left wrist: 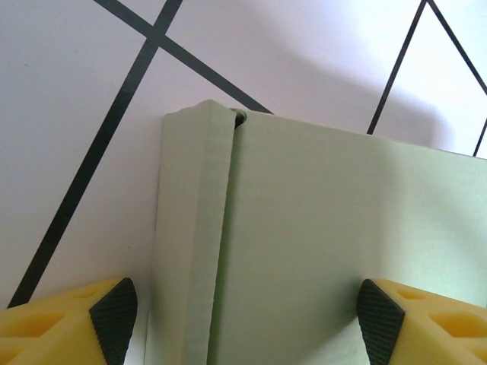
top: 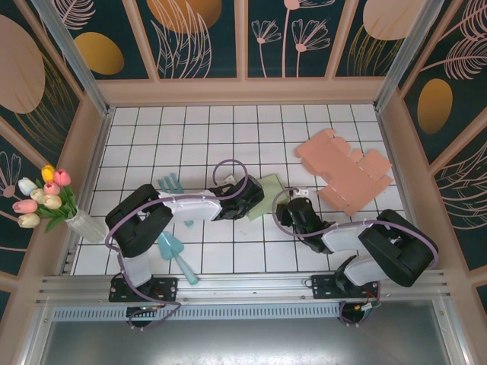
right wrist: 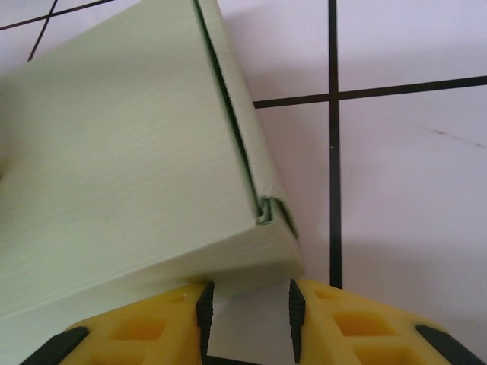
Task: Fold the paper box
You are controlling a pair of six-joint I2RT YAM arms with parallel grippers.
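The pale green paper box (top: 267, 195) lies folded on the white tiled table between my two arms. My left gripper (top: 245, 195) is at its left side. In the left wrist view its yellow fingers (left wrist: 114, 319) stand wide apart and open, with the box (left wrist: 319, 243) and its folded side wall lying between them. My right gripper (top: 292, 210) is at the box's right corner. Its black pads (right wrist: 205, 312) are a narrow gap apart, with bare table showing between them. The box corner (right wrist: 266, 251) rests just ahead of their tips, not between them.
A flat pink unfolded box blank (top: 346, 171) lies at the back right. Two teal plastic tools (top: 172, 185) (top: 176, 256) lie left of centre. A vase of tulips (top: 53, 201) stands at the left wall. Frame posts and panels enclose the table.
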